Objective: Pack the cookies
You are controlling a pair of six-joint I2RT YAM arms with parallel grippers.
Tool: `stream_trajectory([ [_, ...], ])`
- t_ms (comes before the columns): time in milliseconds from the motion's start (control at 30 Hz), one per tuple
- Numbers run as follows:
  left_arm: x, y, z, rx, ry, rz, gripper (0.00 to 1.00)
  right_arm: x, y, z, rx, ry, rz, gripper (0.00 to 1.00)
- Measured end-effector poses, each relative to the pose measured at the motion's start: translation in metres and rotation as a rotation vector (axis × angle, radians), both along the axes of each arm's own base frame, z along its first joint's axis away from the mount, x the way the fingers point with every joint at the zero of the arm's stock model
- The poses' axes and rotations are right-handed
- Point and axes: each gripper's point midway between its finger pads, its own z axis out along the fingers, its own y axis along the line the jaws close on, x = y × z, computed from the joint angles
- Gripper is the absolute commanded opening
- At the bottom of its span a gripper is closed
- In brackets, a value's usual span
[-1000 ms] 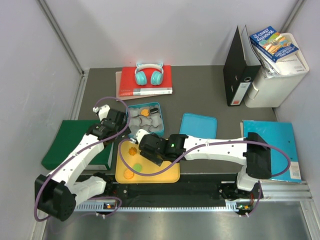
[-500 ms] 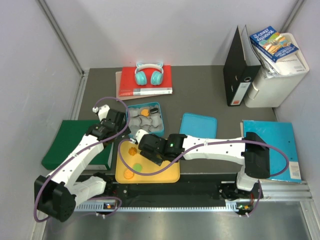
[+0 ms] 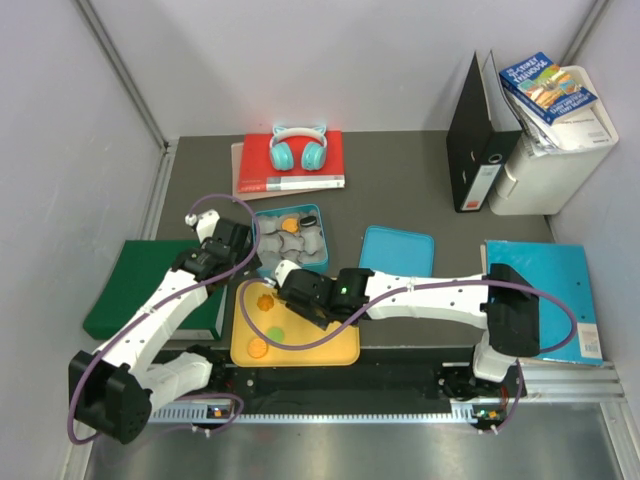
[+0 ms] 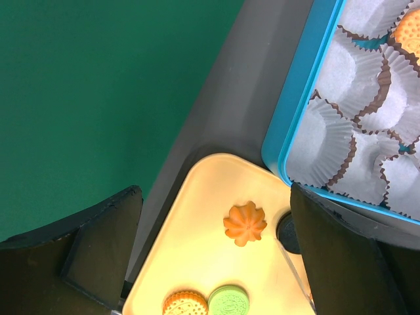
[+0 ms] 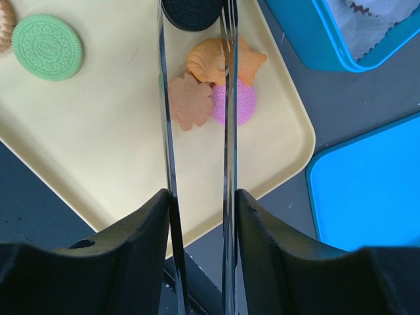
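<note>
On the dark table [image 3: 400, 190] a yellow tray [image 5: 98, 144] sits close to the arms, with a blue tin [image 4: 275, 141] full of paper cups [image 4: 328, 141] just beside its far corner. Most of the cookies lie on the tray, and one orange cookie [image 4: 410, 29] sits in the tin.

Up above the tray's far left corner hangs the left gripper [image 3: 240, 262], jaws wide apart and holding nothing. The right gripper [image 3: 283, 272] is low over the tray, with one long thin finger on each side of the black cookie [image 5: 192, 14]. I cannot tell if they pinch it yet.

What could go wrong? The black cookie is flat and smooth and those fingers are skinny, so I think it could slip out and drop. The big orange cookie [image 5: 226, 62] lies right next to it, with a pink cookie [image 5: 235, 103] close by. One finger could catch them and push them around. The two arms are also near each other, so a bump could happen.
</note>
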Motion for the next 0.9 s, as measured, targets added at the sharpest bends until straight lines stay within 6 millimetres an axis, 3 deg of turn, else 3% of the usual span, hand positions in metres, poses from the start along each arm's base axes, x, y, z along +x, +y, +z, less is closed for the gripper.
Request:
stream_trajectory([
  [300,0.0,0.0,0.0,0.0,0.0,0.0,0.98,-0.001,-0.002,-0.001,-0.007,0.002,-0.003,0.4],
  [500,0.0,0.0,0.0,0.001,0.0,0.0,0.98,0.0,-0.012,0.008,-0.018,-0.009,-0.01,0.4],
  [900,0.0,0.001,0.0,0.002,0.0,0.004,0.98,0.008,-0.027,0.087,0.092,-0.106,-0.045,0.4],
])
